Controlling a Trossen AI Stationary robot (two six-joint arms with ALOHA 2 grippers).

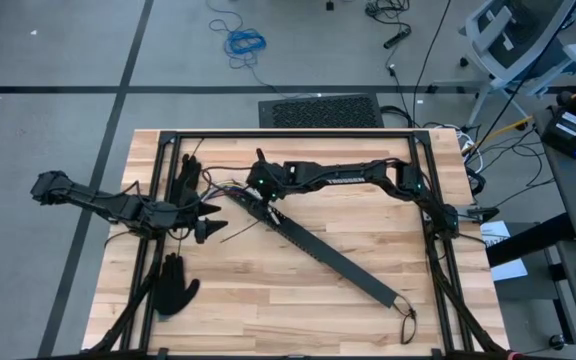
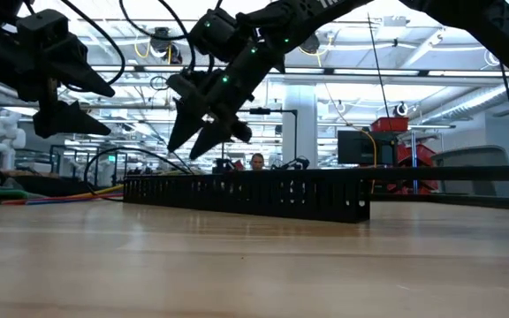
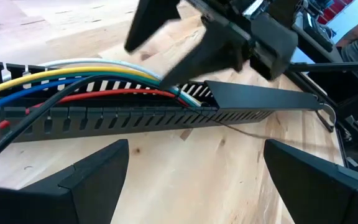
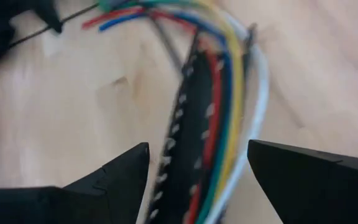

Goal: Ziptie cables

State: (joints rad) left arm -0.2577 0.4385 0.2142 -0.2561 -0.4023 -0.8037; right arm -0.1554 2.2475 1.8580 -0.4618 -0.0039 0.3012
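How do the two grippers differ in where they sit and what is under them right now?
The right gripper hangs over the upper end of the slotted black bar, directly above the cables; the left gripper sits off to the bar's side over bare table. The right arm reaches in across the table's far side, the left from the left edge. Both are open and hold nothing.

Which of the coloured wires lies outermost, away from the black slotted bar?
The white wire. In the right wrist view it bows out on the far edge of the bundle, beyond the yellow wire, while the red wire runs right over the black slotted bar.
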